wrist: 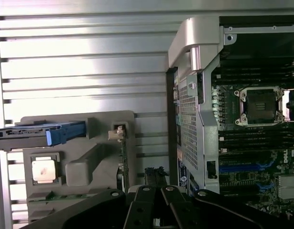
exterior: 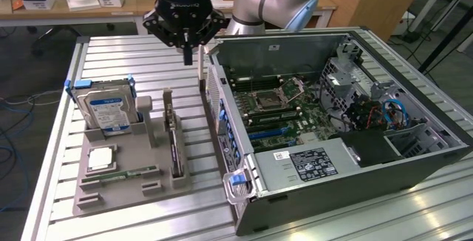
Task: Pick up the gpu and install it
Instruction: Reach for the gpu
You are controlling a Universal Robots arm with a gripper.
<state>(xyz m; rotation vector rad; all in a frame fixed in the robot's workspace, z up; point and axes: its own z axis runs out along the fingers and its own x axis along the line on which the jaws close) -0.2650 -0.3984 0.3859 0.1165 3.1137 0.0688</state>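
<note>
The gpu [exterior: 172, 138] stands on edge in a slot of the grey holder [exterior: 118, 194], its silver bracket [exterior: 168, 100] at the far end. In the wrist view the gpu [wrist: 122, 160] appears edge-on, with its bracket end [wrist: 119, 132] poking out of the holder [wrist: 80, 167]. My gripper [exterior: 188, 59] hangs shut and empty above the slatted table, beyond the gpu's bracket end and close to the rear corner of the open computer case [exterior: 221, 113]. Its closed fingertips [wrist: 155, 176] sit between the holder and the case wall.
The holder also carries a hard drive [exterior: 107, 111] in a blue frame, a CPU chip [exterior: 99, 160] and a memory stick [exterior: 118, 175]. Inside the case, the motherboard [exterior: 288, 108] shows an open socket [exterior: 270, 98] and blue slots [exterior: 270, 133]. Bare table [exterior: 126, 58] lies behind the holder.
</note>
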